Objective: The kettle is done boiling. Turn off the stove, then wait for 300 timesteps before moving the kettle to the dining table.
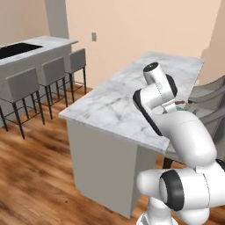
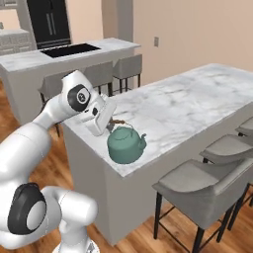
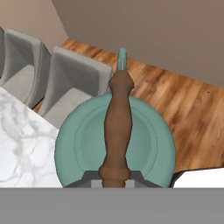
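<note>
Held in the air near the dining table worktop (image 2: 197, 104), the kettle (image 2: 126, 144) appears not yet delivered; gripper (image 3: 114, 180) clamps its handle (image 3: 117, 131), release pending.

Even flat rendered light, faint shadows, slightly soft.

The worktop (image 2: 197, 104) is a long white marble slab with grey veins on a plain pale base. The teal kettle (image 2: 126, 145) is held right at its near corner, just below the centre of the right base view, close to the edge.
</note>
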Robot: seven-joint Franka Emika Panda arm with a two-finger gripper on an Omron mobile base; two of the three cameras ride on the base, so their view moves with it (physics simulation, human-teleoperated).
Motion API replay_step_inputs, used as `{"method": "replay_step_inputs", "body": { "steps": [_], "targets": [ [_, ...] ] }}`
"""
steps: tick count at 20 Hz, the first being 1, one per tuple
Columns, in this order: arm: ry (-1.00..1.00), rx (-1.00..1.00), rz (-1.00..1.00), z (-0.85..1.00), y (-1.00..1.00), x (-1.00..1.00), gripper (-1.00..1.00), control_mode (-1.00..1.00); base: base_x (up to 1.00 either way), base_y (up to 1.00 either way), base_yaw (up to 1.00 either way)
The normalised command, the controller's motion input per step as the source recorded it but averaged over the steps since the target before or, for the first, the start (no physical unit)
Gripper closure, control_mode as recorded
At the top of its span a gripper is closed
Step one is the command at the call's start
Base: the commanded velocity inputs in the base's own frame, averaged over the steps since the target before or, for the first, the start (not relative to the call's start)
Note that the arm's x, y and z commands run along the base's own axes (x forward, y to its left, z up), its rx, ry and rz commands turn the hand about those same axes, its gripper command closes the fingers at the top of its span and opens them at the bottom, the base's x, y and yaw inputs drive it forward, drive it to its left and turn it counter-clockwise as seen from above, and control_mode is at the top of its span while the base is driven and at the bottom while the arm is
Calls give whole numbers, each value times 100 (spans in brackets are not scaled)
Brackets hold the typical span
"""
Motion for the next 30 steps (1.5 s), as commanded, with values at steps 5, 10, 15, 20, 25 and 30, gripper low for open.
{"method": "replay_step_inputs", "body": {
  "steps": [5,10,15,20,25,30],
  "targets": [
    [0,0,0,0,0,0,100,100,2,-73,30],
    [0,0,0,0,0,0,100,100,0,-23,5],
    [0,0,0,0,0,0,100,100,13,0,0],
    [0,0,0,0,0,0,100,100,29,-1,0],
    [0,0,0,0,0,0,100,100,25,-5,2],
    [0,0,0,0,0,0,100,100,55,-7,4]
  ]
}}
